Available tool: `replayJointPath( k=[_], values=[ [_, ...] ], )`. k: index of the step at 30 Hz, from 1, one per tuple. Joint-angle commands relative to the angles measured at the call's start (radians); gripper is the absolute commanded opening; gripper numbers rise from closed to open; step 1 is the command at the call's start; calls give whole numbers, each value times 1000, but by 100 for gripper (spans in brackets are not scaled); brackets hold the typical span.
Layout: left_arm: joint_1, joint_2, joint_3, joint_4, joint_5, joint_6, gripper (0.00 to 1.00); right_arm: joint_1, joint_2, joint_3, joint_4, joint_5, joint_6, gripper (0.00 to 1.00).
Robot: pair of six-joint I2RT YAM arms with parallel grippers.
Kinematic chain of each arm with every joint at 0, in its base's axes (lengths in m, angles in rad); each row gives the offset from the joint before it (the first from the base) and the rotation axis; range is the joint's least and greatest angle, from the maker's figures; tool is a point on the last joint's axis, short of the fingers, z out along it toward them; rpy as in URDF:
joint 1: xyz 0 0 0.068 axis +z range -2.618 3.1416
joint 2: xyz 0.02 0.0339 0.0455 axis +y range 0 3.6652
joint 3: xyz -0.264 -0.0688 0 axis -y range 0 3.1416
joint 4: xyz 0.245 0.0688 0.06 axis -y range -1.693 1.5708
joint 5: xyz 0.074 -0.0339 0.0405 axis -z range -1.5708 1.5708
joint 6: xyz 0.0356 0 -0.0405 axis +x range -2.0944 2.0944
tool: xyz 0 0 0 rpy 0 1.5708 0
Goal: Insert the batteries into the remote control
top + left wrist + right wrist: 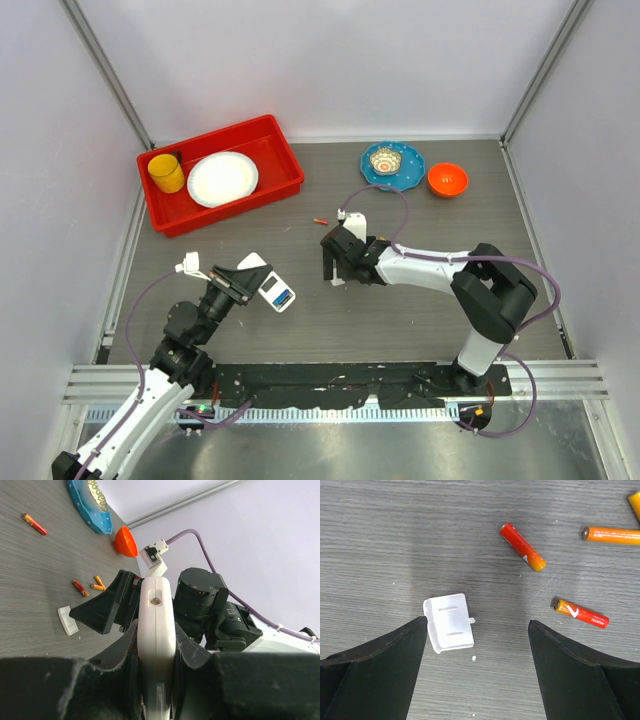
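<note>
My left claw [157, 647] was clamped on the remote [156, 610], holding it toward the near-left corner of the desk [400, 320]. I judged this was to steady it for the cover. My right claw [477, 625] hung wide open and empty over the middle of the desk, with the cover [449, 622] just inside its left finger and the batteries [522, 546] scattered beside it, so the cover seemed the next pick. With the cover lying off, the compartment was open, with blue batteries in it. The remote looked slim and white, with a small round mark on its narrow edge. From above a small dark grey panel and the blue batteries showed.
</note>
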Motion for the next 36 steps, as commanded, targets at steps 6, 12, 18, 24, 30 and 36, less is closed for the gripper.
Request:
replayJointPath(
  k=[6,12,18,24,30,36],
  values=[
    [-2,-5,-43,50,5,-1,0,7,-46,28,24,3,15,87],
    [-2,-5,-43,50,5,-1,0,7,-26,14,29,-7,23,87],
    [-2,-3,-43,48,5,-1,0,7,-4,7,32,-10,21,87],
    [-2,-6,-43,47,5,-1,0,7,16,-1,35,-13,21,87],
    [-2,-6,-43,48,3,-1,0,7,37,-4,33,-23,23,87],
    [-2,-9,-43,47,5,-1,0,7,54,-3,30,-24,20,87]
  ],
)
